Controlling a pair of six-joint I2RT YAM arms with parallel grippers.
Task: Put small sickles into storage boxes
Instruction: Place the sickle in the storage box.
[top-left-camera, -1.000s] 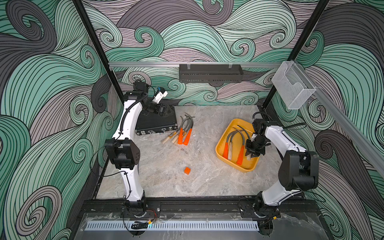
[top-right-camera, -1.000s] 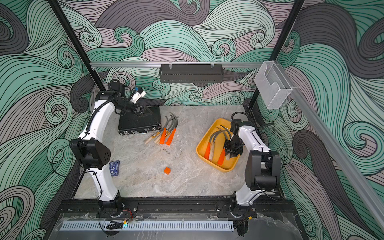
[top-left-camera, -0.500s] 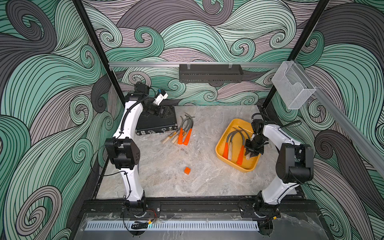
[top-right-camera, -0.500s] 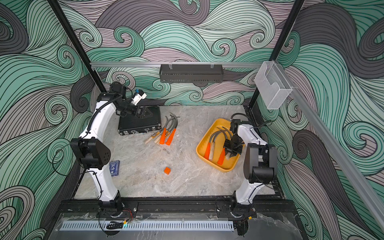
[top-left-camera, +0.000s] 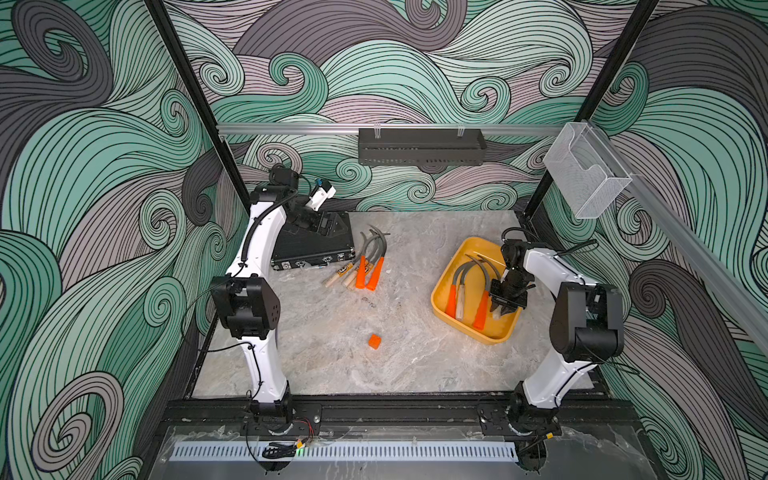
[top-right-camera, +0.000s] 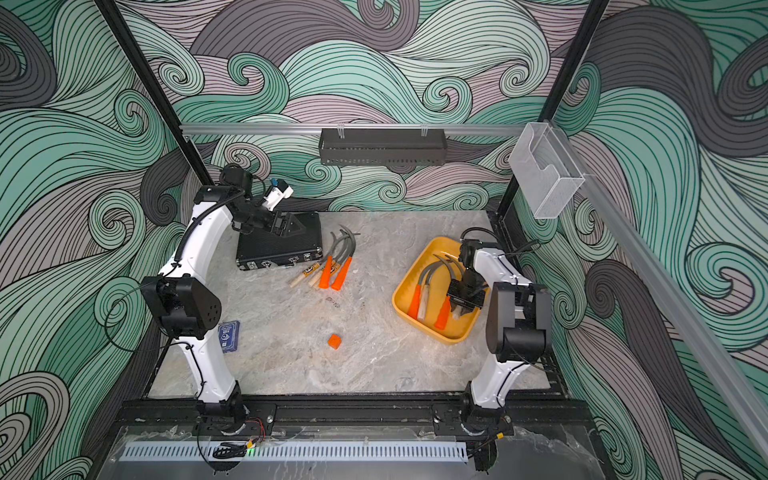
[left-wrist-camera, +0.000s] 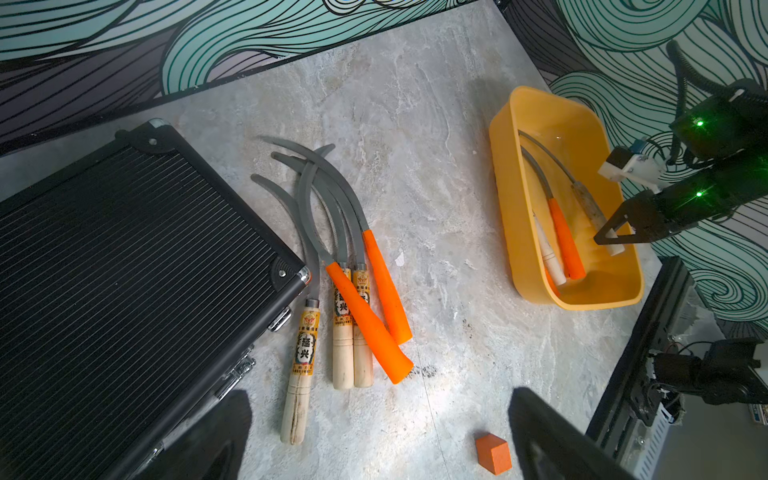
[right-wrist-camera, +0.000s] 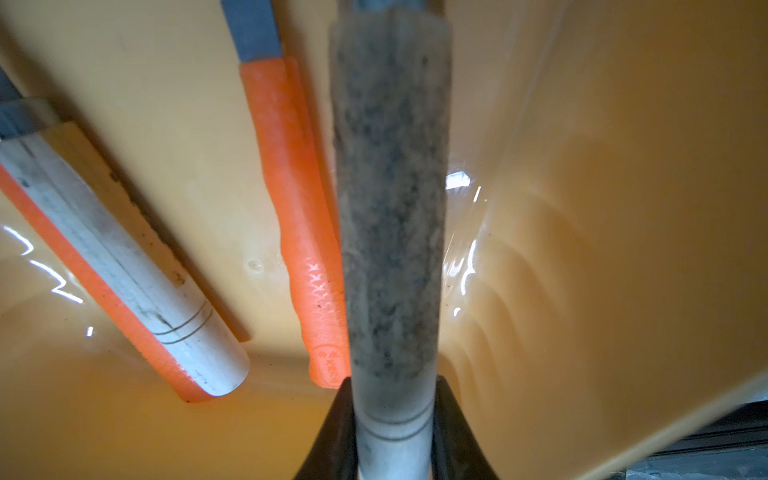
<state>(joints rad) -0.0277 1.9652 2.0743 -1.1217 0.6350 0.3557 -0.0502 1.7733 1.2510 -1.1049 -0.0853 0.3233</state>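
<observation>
The storage box is a shallow yellow tray (top-left-camera: 494, 338) (top-right-camera: 451, 338) (left-wrist-camera: 582, 297) at the right of the table. My right gripper (top-left-camera: 505, 309) (top-right-camera: 462, 311) (right-wrist-camera: 394, 382) reaches low inside it, shut on the end of a small sickle's pale speckled wooden handle (right-wrist-camera: 390, 208) (left-wrist-camera: 590, 208). Beside that sickle, inside the tray, lie two orange-handled sickles (top-left-camera: 482, 311) (right-wrist-camera: 299, 208) and a pale-handled one (right-wrist-camera: 124, 257). Several more small sickles (top-left-camera: 365, 266) (top-right-camera: 334, 266) (left-wrist-camera: 349, 270) lie in a pile left of centre. My left gripper (top-left-camera: 330, 224) (top-right-camera: 291, 224) (left-wrist-camera: 380, 436) hovers open and empty above the black case, near that pile.
A black ribbed case (top-left-camera: 311, 245) (left-wrist-camera: 124, 270) lies at the back left, touching the pile's blades. A small orange cube (top-left-camera: 374, 341) (left-wrist-camera: 492, 453) sits mid-table. A blue card pack (top-right-camera: 228, 336) lies by the left arm. A clear bin (top-left-camera: 582, 178) hangs on the right rail.
The right arm's elbow has swung a little towards the back, while its gripper stays in the tray, still shut on the handle. The left arm has barely moved.
</observation>
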